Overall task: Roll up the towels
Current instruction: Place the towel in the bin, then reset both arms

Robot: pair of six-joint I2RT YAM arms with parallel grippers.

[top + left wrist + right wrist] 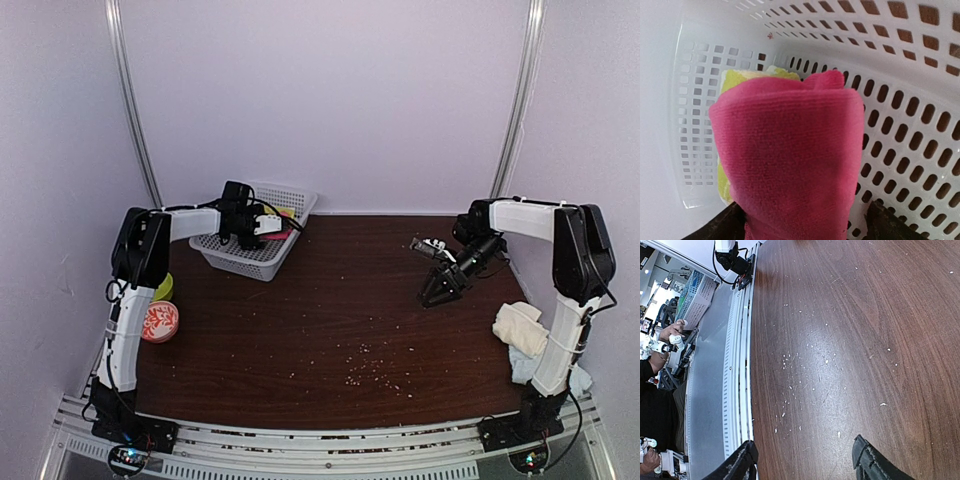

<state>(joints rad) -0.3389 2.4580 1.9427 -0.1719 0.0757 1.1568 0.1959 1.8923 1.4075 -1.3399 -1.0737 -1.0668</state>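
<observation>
The hot-pink towel (790, 155) lies rolled inside the white basket (920, 100), on top of a lime-yellow towel (735, 80). My left gripper (802, 222) is down in the basket. Its jaws stand wide open on either side of the pink roll, with a gap showing on the right side. In the top view the left gripper (240, 232) is over the basket (250, 255). My right gripper (437, 290) is open and empty, raised over the bare table (840, 340). A cream towel (520, 328) and a pale-blue one (525, 367) lie at the table's right edge.
A lime-yellow item (163, 287) and a round red-and-white patterned item (158, 321) sit at the table's left edge beside the left arm. Crumbs dot the dark wooden tabletop (350, 340). A metal rail (737, 365) runs along the near edge.
</observation>
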